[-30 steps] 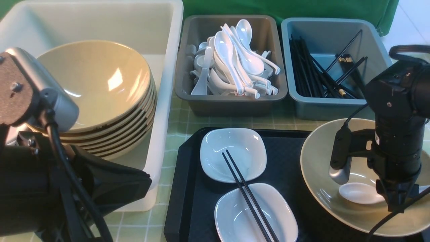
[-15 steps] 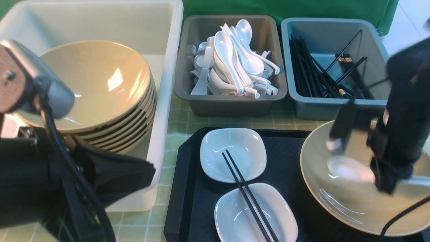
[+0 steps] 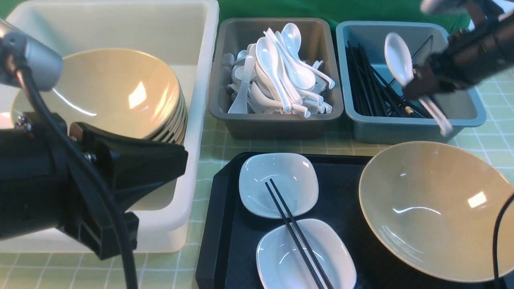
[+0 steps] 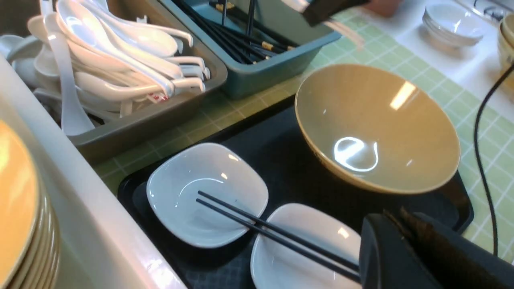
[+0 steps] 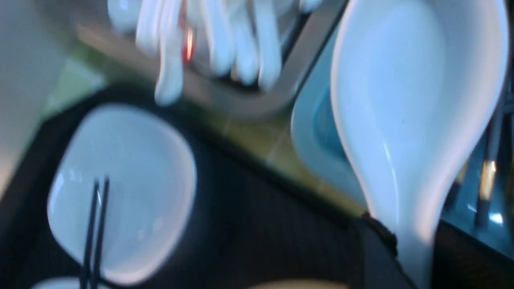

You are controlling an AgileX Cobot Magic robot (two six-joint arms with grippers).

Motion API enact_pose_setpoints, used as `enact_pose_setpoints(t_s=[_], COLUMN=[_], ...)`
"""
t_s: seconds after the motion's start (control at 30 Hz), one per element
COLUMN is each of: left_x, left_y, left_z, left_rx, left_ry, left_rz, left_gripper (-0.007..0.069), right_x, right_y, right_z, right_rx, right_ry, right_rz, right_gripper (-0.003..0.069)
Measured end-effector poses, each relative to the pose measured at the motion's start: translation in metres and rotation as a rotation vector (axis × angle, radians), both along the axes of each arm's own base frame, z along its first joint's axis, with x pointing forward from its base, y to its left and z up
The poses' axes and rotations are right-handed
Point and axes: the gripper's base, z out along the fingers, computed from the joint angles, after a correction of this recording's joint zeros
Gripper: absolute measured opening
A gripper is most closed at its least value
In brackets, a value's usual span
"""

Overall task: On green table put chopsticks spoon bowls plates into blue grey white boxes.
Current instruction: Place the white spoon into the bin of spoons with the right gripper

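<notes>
My right gripper [image 3: 417,86] is shut on the handle of a white spoon [image 3: 397,58], holding it in the air above the blue box [image 3: 401,132] of black chopsticks. Close up, the spoon [image 5: 409,100] rises from between the jaws of the right gripper [image 5: 413,257]. A beige bowl [image 3: 433,208] stands empty on the tray's right. Two white plates [image 3: 281,176] [image 3: 329,257] lie on the tray with a pair of chopsticks [image 3: 297,237] across them. My left gripper [image 4: 395,218] is shut and empty, near the white box. The grey box [image 3: 277,126] holds spoons; the white box [image 3: 209,80] holds stacked bowls [image 3: 116,92].
A black tray [image 3: 217,224] lies on the green table [image 3: 281,144] in front of the boxes. A black cable [image 3: 498,241] hangs over the bowl's right edge. Stacked white dishes [image 4: 453,24] stand on a white surface beyond the table's right side.
My right gripper has lifted the spoon out of the bowl on the tray and carried it up and back over the blue box. My left arm has risen a little.
</notes>
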Motion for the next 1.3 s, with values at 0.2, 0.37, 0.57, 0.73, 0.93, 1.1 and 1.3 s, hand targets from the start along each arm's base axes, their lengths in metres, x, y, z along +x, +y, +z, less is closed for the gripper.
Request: enact_pose_setpoints(t_s=[0.2,0.37,0.57,0.73,0.93,1.1,1.3], left_x=[0.0,0.001,0.002,0.001,0.001,-0.001,-0.003], left_y=[0.0,0.0,0.0,0.0,0.0,0.001,0.001], left_z=[0.0,0.002,0.002,0.001,0.0,-0.002,-0.005], left_rx=[-0.026,-0.041,-0.037,-0.03,-0.02,-0.003,0.017], left_ry=[0.02,0.014,0.007,0.01,0.023,0.044,0.07], left_rz=[0.019,0.03,0.032,0.03,0.024,0.013,0.0], left_gripper=[-0.0001,-0.0001,-0.0001,-0.0001,-0.0001,-0.0001,-0.0001], right_x=[0.037,0.06,0.101,0.12,0.12,0.103,0.049], right_y=[0.033,0.086,0.131,0.139,0.137,0.134,0.117], right_z=[-0.007,-0.009,-0.029,-0.05,-0.046,-0.007,0.074], right_rx=[0.097,0.173,0.255,0.272,0.254,0.25,0.204], right_ry=[0.0,-0.024,-0.104,-0.127,-0.15,-0.182,-0.19], right_rz=[0.084,0.147,0.042,-0.013,-0.011,0.047,0.187], right_gripper=[0.0162,0.0162,0.0162,0.0191,0.0371,0.0514,0.0537])
